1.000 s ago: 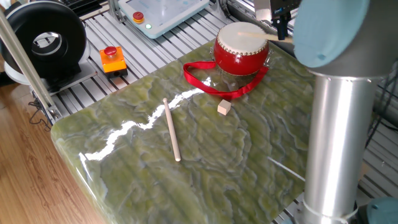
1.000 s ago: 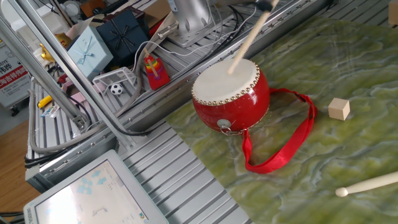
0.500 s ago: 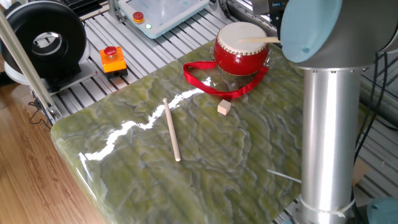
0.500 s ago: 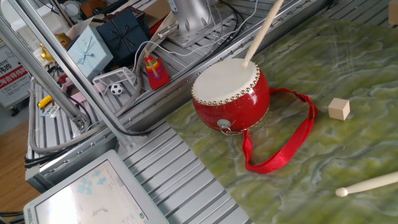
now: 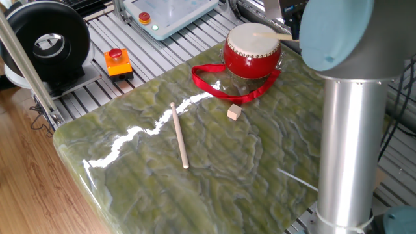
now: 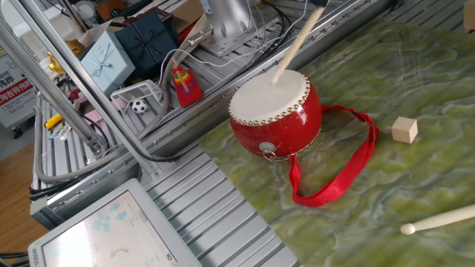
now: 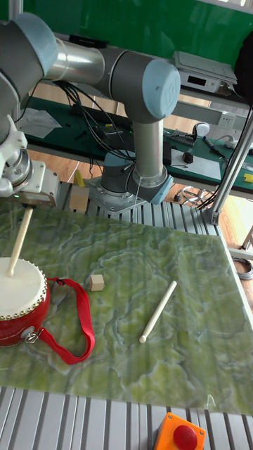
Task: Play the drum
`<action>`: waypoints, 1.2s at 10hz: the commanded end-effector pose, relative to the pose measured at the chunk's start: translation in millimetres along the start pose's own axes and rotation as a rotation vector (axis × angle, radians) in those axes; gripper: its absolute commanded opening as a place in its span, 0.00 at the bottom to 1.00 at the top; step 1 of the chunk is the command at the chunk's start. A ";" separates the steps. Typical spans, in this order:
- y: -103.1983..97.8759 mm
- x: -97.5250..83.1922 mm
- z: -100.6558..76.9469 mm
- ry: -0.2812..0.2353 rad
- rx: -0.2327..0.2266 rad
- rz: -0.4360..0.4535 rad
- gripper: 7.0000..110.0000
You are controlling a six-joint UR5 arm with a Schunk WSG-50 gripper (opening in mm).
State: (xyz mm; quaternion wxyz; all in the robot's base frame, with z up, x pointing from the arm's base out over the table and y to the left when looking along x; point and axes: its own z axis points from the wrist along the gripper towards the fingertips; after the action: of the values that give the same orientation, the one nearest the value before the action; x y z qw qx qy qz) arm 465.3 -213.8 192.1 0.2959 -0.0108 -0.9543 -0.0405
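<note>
In one fixed view, the glossy red barrel drum with cream skin [image 5: 253, 49] sits at the green marbled desk's [image 5: 214, 162] far edge. In the other, a slanted wooden drumstick [image 6: 289, 48] reaches its skin. In the tall view, the gripper [image 7: 31, 199] holds that stick (fingers clamped on its top).

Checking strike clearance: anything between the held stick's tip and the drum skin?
Nothing visible. The held stick angles down from the gripper straight onto the drum, tip at or just above the skin. The spare stick and the wooden cube lie off to the side on the mat.
</note>
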 end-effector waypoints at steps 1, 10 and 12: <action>-6.5 -26.2 -8.3 -0.124 0.042 0.004 0.00; 132.2 -109.0 -34.2 -0.543 0.036 -0.031 0.00; 144.0 -116.5 -34.4 -0.562 0.087 -0.001 0.00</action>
State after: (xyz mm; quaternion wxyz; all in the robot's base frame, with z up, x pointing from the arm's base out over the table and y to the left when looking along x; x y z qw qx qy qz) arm 577.4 -102.9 170.0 0.0395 0.0000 -0.9991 -0.0134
